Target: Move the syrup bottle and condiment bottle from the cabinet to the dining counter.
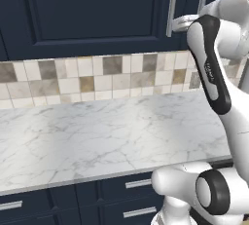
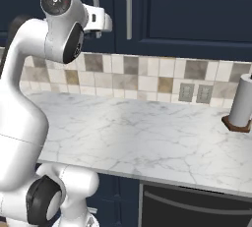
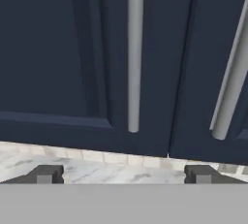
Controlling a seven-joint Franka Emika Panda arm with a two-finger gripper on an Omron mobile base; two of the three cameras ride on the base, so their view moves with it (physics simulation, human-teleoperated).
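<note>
1. You see the cabinet directly ahead of the gripper, above the marble worktop, both doors closed
2. Its two silver bar handles run vertically, flanking the door seam, lower ends just above the door bottoms
3. The jaws stand spread wide, released, holding nothing, level with the handle ends

Two base views flanking the arm, shared marble worktop — hand view close on cabinet doors
</note>
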